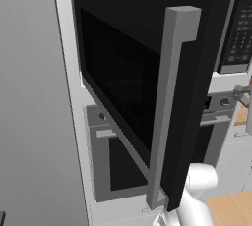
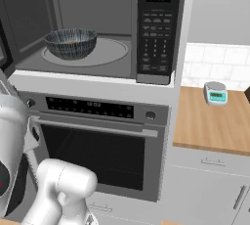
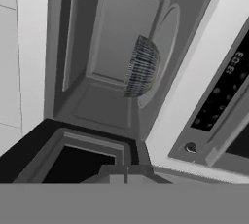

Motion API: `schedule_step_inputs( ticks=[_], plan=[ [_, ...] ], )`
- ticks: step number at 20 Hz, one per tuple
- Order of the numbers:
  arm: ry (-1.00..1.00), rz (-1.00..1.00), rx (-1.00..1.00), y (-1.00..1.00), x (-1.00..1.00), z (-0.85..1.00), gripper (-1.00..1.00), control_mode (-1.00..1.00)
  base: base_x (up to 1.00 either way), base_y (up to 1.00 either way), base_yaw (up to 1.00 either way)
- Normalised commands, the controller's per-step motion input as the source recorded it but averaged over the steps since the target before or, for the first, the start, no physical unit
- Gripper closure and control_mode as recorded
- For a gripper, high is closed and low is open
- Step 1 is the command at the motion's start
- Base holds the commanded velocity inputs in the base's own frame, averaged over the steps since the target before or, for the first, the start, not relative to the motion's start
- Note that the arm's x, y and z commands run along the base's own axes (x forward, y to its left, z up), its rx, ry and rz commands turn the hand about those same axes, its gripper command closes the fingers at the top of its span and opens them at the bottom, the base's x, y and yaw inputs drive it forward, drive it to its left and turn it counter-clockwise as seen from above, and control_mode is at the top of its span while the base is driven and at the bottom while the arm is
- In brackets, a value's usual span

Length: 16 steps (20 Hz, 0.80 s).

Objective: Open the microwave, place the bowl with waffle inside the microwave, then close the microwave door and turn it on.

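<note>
The microwave door (image 1: 147, 87) stands wide open, the bowl (image 2: 71, 43) rests on the turntable (image 2: 105, 53) inside, and the gripper (image 3: 127, 173) jaws are together, empty.

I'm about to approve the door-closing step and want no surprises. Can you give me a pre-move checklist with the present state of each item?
1. Bowl inside the microwave, on the turntable: ok.
2. Bowl fully behind the front edge of the opening: ok, it sits well back.
3. Waffle in the bowl: cannot tell, its contents are hidden by the rim.
4. Microwave door swung open, free to swing back: not ok, the gripper is in its path.
5. Gripper empty and shut: ok, fingertips together, nothing between them.
6. Gripper clear of the cavity: ok, the hand view looks in from outside, by the door edge.
</note>
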Motion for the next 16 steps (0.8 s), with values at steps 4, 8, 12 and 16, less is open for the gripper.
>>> schedule_step_inputs(
  ticks=[4,8,12,16],
  plan=[
    [-0.02,0.0,-0.28,0.66,-0.86,-0.14,1.0,-1.0,0.0,0.0,0.0],
    [-0.01,0.0,-0.16,0.31,-0.35,-0.08,1.0,-1.0,0.0,0.0,0.0],
    [-0.02,-0.1,-0.08,0.41,-0.89,-0.09,1.0,-1.0,0.0,0.0,0.0],
    [-0.01,-0.21,-0.14,0.54,-1.0,-0.18,1.0,-1.0,0.0,0.0,0.0]
  ],
)
